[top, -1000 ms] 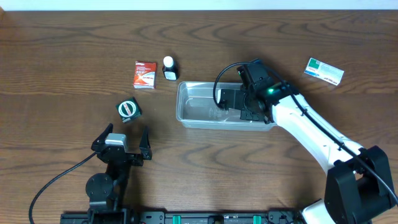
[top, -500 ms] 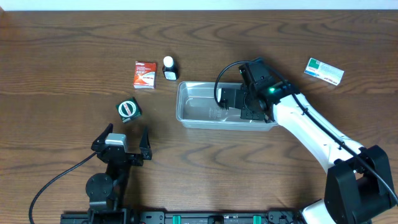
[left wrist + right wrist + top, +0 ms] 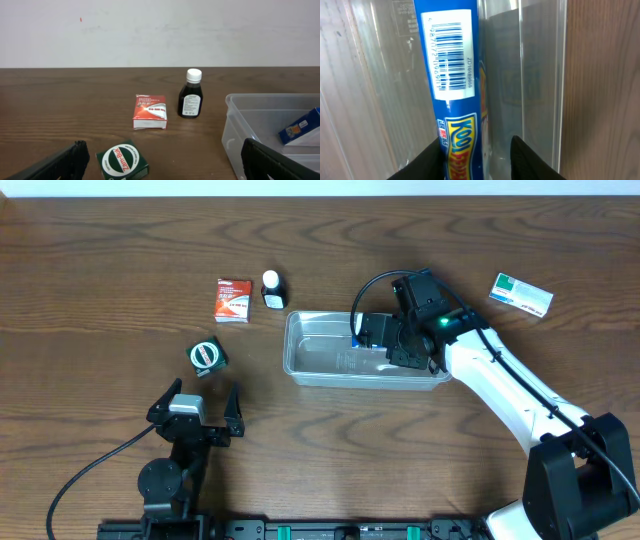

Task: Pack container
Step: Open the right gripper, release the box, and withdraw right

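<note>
The clear plastic container (image 3: 296, 352) stands at mid table. My right gripper (image 3: 388, 346) hangs inside its right half. In the right wrist view the jaws (image 3: 477, 152) are open around a blue box with a barcode (image 3: 451, 75). The box touches the left finger, and a gap shows to the right finger. The box lies in the container (image 3: 540, 75) and its end shows in the overhead view (image 3: 357, 340). My left gripper (image 3: 195, 415) is open and empty near the front edge. Its view (image 3: 162, 170) shows the container (image 3: 237, 125) with the blue box (image 3: 300, 127) inside.
A green Zam-Buk box (image 3: 207, 356) (image 3: 122, 161) lies just ahead of the left gripper. A red-and-white box (image 3: 233, 299) (image 3: 149, 111) and a dark bottle with a white cap (image 3: 272, 289) (image 3: 191, 95) stand left of the container. A white-and-green box (image 3: 521, 293) lies at far right.
My right gripper has shifted slightly to the right inside the container, and the blue box's end now shows at its left. The left arm has not moved.
</note>
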`<action>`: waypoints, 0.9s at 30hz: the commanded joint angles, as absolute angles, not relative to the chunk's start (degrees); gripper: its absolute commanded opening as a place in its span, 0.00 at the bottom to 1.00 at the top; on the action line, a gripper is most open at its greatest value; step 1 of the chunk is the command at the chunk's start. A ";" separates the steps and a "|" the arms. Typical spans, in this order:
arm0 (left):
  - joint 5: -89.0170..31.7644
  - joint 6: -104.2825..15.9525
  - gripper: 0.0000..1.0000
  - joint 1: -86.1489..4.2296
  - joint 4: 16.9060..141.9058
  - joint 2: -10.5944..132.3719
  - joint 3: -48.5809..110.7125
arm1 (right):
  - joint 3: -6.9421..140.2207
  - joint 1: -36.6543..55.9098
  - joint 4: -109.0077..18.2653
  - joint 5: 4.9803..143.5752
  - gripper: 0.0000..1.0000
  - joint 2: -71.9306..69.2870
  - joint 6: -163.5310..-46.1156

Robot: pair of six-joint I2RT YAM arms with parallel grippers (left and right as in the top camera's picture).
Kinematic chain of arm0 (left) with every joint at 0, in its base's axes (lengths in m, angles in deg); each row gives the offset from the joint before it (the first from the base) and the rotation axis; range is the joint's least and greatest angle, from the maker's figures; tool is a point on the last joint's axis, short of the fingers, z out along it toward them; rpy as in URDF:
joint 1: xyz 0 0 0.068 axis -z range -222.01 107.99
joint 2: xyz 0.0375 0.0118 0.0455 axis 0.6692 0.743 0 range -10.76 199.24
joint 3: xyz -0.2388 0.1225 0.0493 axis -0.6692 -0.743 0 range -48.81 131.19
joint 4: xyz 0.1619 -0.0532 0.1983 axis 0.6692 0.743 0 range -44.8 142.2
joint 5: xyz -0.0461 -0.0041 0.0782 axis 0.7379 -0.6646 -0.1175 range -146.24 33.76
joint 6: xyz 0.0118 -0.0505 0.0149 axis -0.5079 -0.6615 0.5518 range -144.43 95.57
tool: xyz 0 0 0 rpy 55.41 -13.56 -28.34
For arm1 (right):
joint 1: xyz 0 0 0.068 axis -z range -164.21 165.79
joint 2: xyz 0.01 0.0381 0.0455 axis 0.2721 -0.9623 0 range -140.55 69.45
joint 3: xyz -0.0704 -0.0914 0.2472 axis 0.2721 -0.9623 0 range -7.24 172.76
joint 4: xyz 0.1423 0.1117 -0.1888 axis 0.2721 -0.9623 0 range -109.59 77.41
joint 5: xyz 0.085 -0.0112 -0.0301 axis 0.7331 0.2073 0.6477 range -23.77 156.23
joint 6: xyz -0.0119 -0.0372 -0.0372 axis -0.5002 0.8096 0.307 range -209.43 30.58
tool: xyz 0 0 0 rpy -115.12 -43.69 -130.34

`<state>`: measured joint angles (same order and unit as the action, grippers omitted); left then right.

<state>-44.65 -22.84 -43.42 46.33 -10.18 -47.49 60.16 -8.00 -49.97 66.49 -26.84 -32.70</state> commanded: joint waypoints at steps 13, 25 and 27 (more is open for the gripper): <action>-44.30 -22.08 0.98 -43.70 48.18 -10.53 -48.58 | 60.27 -12.26 -50.82 66.51 0.80 -16.37 -40.30; -44.28 -22.08 0.98 -43.70 48.16 -10.53 -48.58 | 60.27 -6.34 -49.23 66.27 0.99 0.72 -59.19; -44.30 -22.08 0.98 -43.70 48.18 -10.53 -48.58 | 60.27 -1.31 -49.47 66.42 0.99 0.15 -63.69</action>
<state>-44.67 -22.84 -43.42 46.33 -10.18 -47.49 60.16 -7.10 -49.14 66.68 1.25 -53.74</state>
